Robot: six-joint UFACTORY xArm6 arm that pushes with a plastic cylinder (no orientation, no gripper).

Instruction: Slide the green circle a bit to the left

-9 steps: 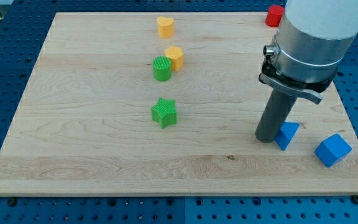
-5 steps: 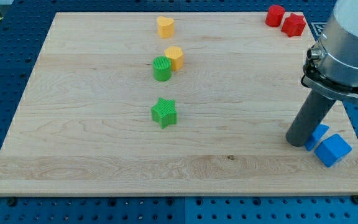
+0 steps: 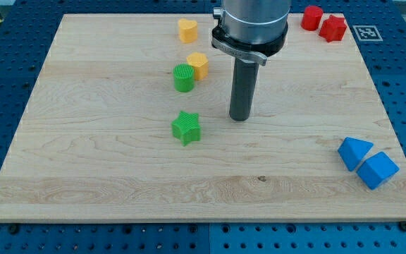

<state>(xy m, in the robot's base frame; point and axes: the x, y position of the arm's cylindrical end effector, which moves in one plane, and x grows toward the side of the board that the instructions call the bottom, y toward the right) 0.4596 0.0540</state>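
Observation:
The green circle (image 3: 183,77) stands on the wooden board (image 3: 104,141), left of centre near the view's top, touching a yellow block (image 3: 198,65) at its upper right. My tip (image 3: 240,118) rests on the board to the right of and below the green circle, apart from it. A green star (image 3: 187,128) lies to the left of my tip, below the circle.
A yellow heart-shaped block (image 3: 187,29) sits near the top edge. Two red blocks (image 3: 311,17) (image 3: 333,27) are at the top right corner. A blue triangle (image 3: 353,152) and a blue cube (image 3: 378,169) touch each other at the lower right.
My tip pushed the blue triangle rightward against the blue cube, then moved far left and up to the board's middle, near the green blocks.

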